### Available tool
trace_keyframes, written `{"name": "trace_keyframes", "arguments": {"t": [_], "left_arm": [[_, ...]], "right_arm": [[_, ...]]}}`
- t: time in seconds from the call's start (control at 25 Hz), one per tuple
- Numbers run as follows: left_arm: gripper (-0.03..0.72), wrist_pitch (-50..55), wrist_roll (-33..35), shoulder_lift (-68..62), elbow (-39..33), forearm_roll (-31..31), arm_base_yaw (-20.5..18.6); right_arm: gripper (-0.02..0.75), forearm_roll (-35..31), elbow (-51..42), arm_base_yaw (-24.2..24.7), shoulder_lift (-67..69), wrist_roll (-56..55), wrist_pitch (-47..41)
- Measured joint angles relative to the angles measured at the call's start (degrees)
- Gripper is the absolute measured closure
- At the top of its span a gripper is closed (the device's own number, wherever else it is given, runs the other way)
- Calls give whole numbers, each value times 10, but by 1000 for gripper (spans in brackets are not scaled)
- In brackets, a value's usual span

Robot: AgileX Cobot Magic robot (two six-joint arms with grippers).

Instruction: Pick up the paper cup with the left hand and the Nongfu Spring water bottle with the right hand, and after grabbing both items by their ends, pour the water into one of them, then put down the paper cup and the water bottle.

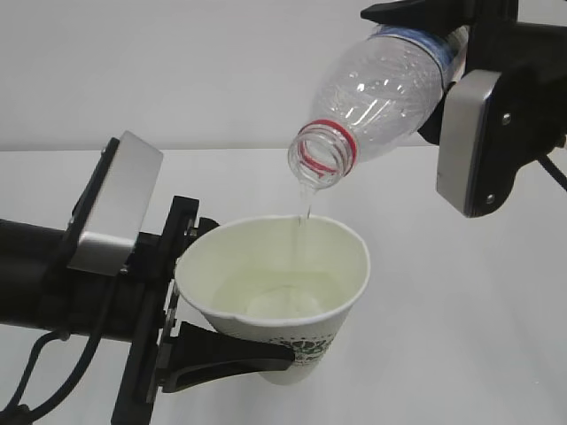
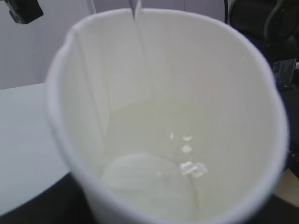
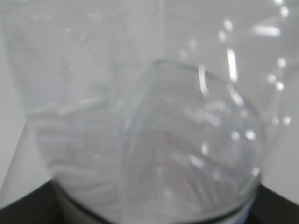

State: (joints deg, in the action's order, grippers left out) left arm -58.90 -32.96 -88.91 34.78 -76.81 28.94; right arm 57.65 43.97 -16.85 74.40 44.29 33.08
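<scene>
Both pairs of jaws are closed on their loads. The cup (image 1: 283,292) is clamped low on its wall by the left gripper (image 1: 221,350), mouth up and tipped a little toward the camera. The bottle (image 1: 381,88) is gripped near its base by the right gripper (image 1: 443,40); only part of that gripper is in the exterior view, and in the right wrist view the bottle wall fills the frame.

The bottle's long axis is slanted down to the left, with the open neck directly above the far rim of the cup and clear of it. A thin stream of water (image 1: 306,208) is seen falling from the neck into the cup. Water is pooled in the cup bottom; the bottle appears nearly empty.

The pour is judged to be close to its end. For set-down, the bottle must be righted before either arm is lowered, or drips will fall outside the cup. The table (image 1: 461,336) is bare below both loads; no obstruction is visible.
</scene>
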Motion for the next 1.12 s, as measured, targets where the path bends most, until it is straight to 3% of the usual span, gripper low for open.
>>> {"name": "trace_keyframes", "arguments": {"t": [1.12], "left_arm": [[243, 0, 0, 0, 0, -1, 0]], "right_arm": [[268, -6, 1, 0, 0, 18, 0]]}}
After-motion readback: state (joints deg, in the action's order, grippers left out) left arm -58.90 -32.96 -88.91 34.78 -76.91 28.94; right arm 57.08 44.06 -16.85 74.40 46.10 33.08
